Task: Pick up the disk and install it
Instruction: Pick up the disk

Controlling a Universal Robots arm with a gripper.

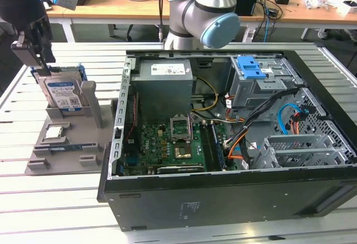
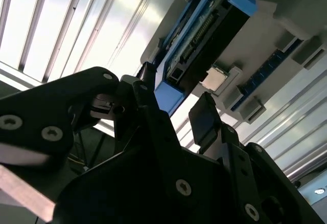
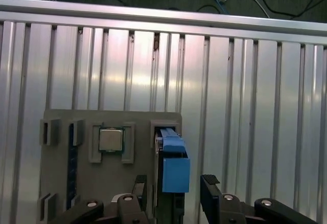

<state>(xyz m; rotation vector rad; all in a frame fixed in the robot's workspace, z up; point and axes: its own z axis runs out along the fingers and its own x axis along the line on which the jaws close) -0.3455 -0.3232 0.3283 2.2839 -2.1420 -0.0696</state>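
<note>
Here is the black two-finger gripper (image 1: 43, 61), at ten o'clock in the exterior view and right over the grey plastic parts fixture (image 1: 62, 150). Its fingers stand apart, nothing clamped between them.

The flat silver disk with its white-and-blue label and blue plastic carrier (image 1: 64, 94) stands on edge in a slot of that fixture. It sits at four o'clock from the fingertips and just beside them. In both wrist views the gripper (image 3: 174, 184) (image 2: 174, 101) straddles the blue carrier end of the disk (image 3: 171, 150) (image 2: 204, 40), one finger on each side. One finger (image 3: 209, 185) shows a sliver of daylight between itself and the carrier. The other finger (image 3: 140, 185) sits close by the slot wall, and contact there cannot be told.

Now the edges. The small square silver processor chip (image 1: 54, 133) (image 3: 110, 139) lies flat in its own pocket, at six o'clock from the disk in the exterior view. The open black computer case (image 1: 223, 195) stands at three o'clock from the fixture, its side wall near the fixture's edge. Inside it, at one o'clock in the exterior view, the grey metal drive cage (image 1: 257, 91) carries a blue plastic latch piece (image 1: 251, 67), well apart from the gripper. The ribbed aluminium table (image 1: 33, 205) runs open from seven to nine o'clock of the fixture.
</note>
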